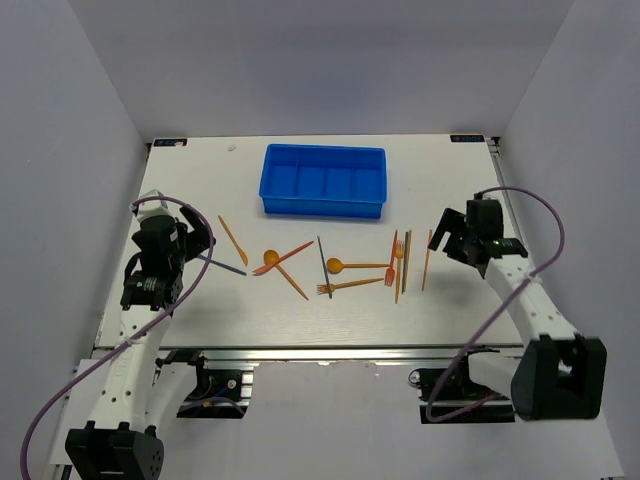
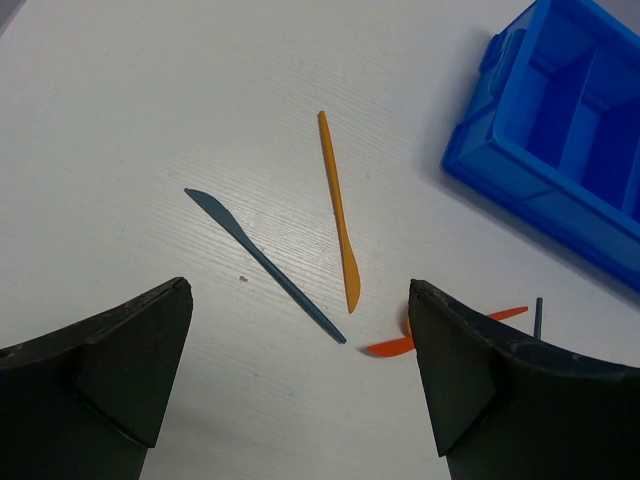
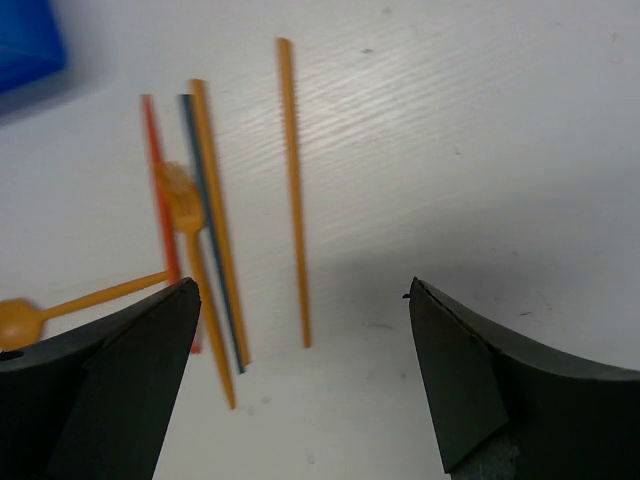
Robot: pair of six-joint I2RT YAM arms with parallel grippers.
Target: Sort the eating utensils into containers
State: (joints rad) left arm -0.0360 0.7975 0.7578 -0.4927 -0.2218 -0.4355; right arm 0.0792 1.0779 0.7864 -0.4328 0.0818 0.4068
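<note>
I am seeing the left gripper and right gripper spread wide, empty, while the utensils, lying flat near the tray, are looking light, thin, slippery, so I am judging mid-handle best.

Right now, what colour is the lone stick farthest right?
The stick is orange, clearest in the right wrist view.

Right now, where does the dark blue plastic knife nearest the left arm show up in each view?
Top external: the dark blue plastic knife lies at the left end of the utensil spread.
Left wrist: mid-frame, diagonal, left of the long orange plastic knife.
Right wrist: not in it.
Shared landmark: the bright blue plastic tray, seen in all three views.
</note>
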